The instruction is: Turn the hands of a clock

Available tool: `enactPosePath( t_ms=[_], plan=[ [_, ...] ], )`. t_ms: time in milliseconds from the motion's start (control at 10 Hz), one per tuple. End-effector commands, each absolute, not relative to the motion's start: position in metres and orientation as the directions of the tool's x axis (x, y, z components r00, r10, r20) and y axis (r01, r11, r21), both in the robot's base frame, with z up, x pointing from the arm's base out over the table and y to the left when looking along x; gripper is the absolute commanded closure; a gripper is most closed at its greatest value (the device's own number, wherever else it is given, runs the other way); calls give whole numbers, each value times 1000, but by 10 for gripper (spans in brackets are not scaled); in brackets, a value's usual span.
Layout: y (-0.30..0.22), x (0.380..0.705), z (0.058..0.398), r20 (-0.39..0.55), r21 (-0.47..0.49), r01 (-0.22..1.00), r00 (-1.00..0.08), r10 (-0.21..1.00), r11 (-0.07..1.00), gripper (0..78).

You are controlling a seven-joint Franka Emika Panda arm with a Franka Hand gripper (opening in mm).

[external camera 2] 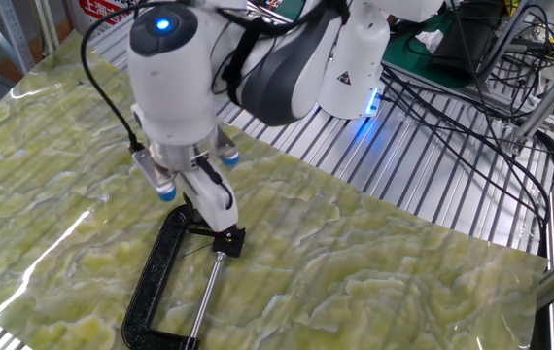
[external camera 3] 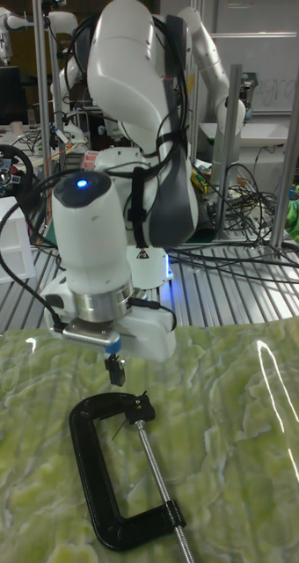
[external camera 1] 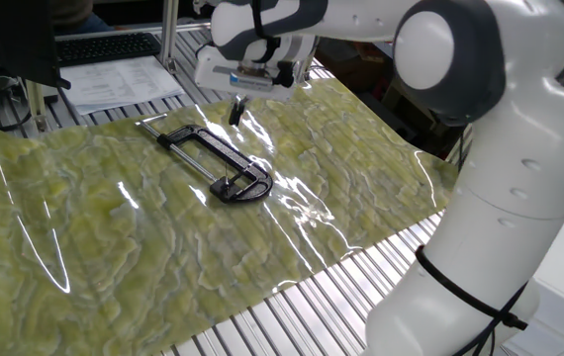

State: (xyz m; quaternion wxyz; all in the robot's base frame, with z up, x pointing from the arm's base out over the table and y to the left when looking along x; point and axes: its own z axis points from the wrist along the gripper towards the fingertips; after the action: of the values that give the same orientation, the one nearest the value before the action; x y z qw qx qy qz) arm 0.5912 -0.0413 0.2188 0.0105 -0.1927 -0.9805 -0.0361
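The clock (external camera 1: 225,166) shows as a black C-clamp lying flat on the green sheet, with a long silver rod (external camera 2: 205,292) running into its jaw; I see no dial. In the tall fixed view the clock (external camera 3: 95,479) lies below the wrist, its swivel pad (external camera 3: 141,405) at the top. My gripper (external camera 3: 116,370) points straight down with its dark fingertips together and nothing between them. It hangs well above the frame's upper arm, close to the pad. My gripper (external camera 2: 223,222) is well above the pad end, and my gripper (external camera 1: 235,111) stands behind the clamp.
A glossy green marbled sheet (external camera 1: 114,237) covers a slatted aluminium table (external camera 2: 423,185). A keyboard (external camera 1: 104,46) and papers (external camera 1: 124,81) lie at the back left. Cables (external camera 2: 471,87) trail across the slats on the right. The arm's white body (external camera 1: 519,198) fills the right side.
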Motion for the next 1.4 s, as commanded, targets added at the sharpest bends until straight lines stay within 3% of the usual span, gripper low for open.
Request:
enactPosePath(
  t_ms=[100,1400],
  plan=[
    [-48,598,199,8,79,354,-935,354,932,776],
    [-68,602,119,-58,88,269,-960,274,959,776]
  ],
)
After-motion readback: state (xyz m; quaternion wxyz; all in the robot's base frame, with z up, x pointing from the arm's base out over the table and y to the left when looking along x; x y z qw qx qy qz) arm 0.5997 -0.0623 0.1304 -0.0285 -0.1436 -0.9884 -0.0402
